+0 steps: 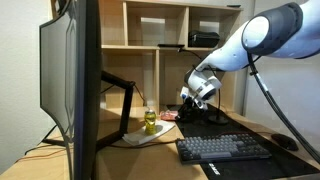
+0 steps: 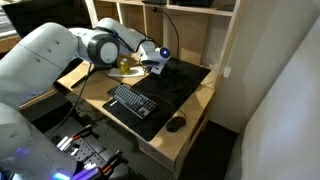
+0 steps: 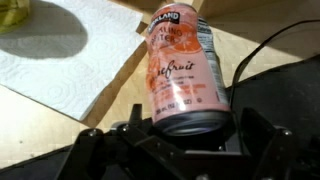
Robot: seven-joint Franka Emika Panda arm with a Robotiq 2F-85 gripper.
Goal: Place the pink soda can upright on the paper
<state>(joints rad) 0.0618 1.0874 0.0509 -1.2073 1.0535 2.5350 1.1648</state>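
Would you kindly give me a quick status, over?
Gripper open, jaws either side of pink soda can, no grip. Can lying beside the paper. Yellow can stands on it.

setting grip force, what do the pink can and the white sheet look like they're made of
Pink soda can: probably thin aluminium. The printed pink wall is glossy, and the end facing the wrist camera shows a bare grey metallic rim.
Paper: looks like soft, matte white paper towel, going by its embossed quilted pattern, though it could be another tissue-like sheet.
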